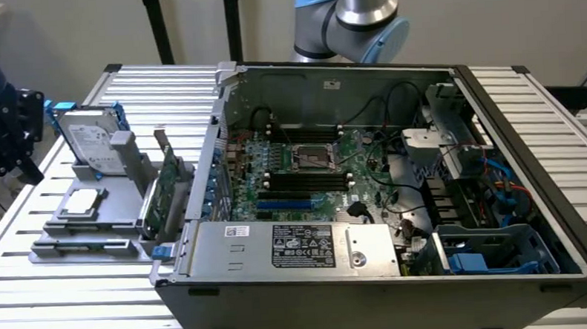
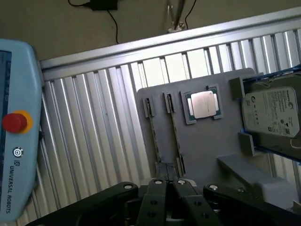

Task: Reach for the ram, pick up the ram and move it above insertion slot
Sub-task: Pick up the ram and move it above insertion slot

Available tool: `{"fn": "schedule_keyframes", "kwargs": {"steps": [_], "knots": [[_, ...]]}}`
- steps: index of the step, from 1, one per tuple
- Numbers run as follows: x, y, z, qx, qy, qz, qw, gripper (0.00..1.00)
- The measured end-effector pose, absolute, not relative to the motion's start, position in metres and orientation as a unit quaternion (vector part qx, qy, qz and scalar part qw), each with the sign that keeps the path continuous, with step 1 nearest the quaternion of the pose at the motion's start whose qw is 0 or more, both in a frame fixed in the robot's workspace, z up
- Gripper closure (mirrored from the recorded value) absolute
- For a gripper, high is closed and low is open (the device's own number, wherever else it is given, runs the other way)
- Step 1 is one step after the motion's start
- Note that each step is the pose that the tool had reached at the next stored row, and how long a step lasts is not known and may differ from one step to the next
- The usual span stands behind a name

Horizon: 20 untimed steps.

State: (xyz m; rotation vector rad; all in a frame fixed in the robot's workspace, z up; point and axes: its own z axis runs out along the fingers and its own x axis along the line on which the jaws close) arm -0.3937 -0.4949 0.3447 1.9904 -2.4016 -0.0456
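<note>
End effector (image 2: 168, 181) hovers above gray fixture (image 2: 207, 141) edge.

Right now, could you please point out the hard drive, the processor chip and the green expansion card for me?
hard drive (image 1: 90, 141), exterior view, on its labelled face.
processor chip (image 1: 83, 204), exterior view, on its silver lid.
green expansion card (image 1: 161, 204), exterior view, on its green board.

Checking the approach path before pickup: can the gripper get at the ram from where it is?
Likely yes. The gripper hangs above the tray, close to one end of the ram, which stands edge-up in its slot with nothing over it. The CPU and drive sit apart, to one side.
</note>
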Motion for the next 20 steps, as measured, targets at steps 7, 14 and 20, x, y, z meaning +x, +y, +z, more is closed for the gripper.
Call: {"fn": "schedule_keyframes", "kwargs": {"steps": [7, 14, 20], "knots": [[-0.3937, -0.4949, 0.3435, 0.685, -0.728, -0.014, 0.012, 0.89], [-0.3937, -0.4949, 0.3425, 0.727, -0.687, -0.010, 0.008, 0.89], [-0.3937, -0.4949, 0.3424, 0.730, -0.684, -0.009, 0.007, 0.89]]}}
